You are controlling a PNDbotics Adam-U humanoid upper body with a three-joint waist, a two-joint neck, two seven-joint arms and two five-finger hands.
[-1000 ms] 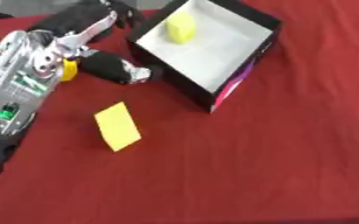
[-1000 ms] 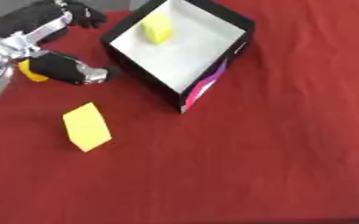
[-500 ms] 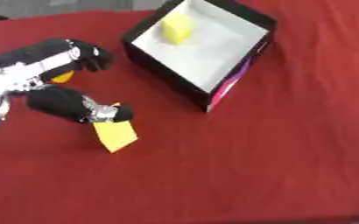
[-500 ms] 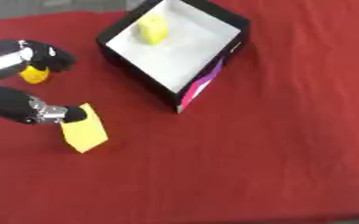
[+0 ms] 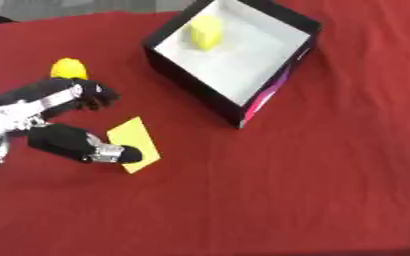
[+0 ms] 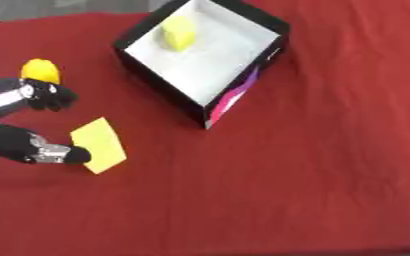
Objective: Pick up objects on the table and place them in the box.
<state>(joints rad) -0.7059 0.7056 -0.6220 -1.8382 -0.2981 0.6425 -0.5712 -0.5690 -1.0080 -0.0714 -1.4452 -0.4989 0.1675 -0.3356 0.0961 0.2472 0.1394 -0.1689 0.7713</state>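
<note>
Left robot hand [image 5: 68, 122] spread low over red surface [image 5: 313, 190], thumb tip above near corner of yellow block [image 5: 134, 144], fingers apart above it. Wide bare cloth seen right. Yellow round object [image 6: 39, 71] beyond hand. Farther: black box [image 5: 235, 52], yellow block [image 5: 204, 32] inside. Right robot hand unseen.

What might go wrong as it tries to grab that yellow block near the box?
The yellow block lies flat on the red cloth, and if only the thumb of the left robot hand touches its edge, it may slide away rather than lift. The fingers spread close to the small yellow object and could knock it aside. Carrying the block to the box, the hand might bump the black wall.
</note>
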